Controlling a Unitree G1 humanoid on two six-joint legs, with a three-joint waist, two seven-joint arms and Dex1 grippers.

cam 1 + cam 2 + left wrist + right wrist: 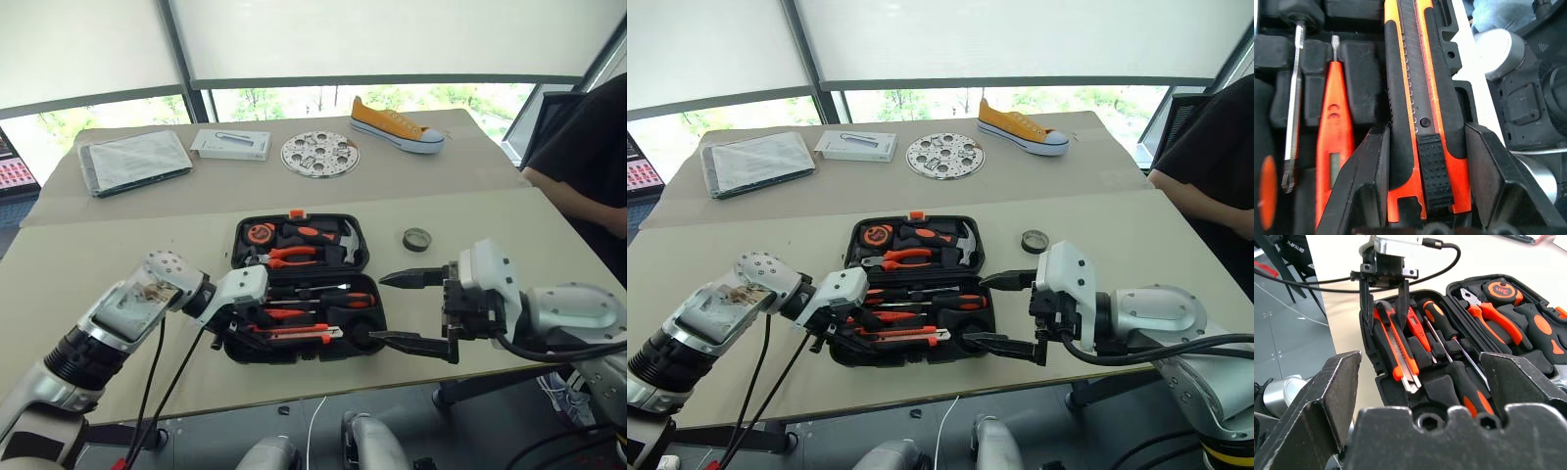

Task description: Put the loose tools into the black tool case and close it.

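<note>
Seating the utility knife (1422,122) in the black tool case (377,338); tape roll (416,239) not yet packed.

My left tool (1425,161) straddles the knife's rear end, fingers close on each side, though I cannot tell whether they clamp it or have let go; the knife lies in the front slot of the open case, beside the slim tester screwdriver (1334,132) and two screwdrivers (1452,340). My right tool (416,311) hangs released, jaws wide, by the case's right edge. The tape roll sits on the surface (118,245), just right of the lid half. I judge the next move: free the knife, fetch the roll, then shut the lid.
</note>
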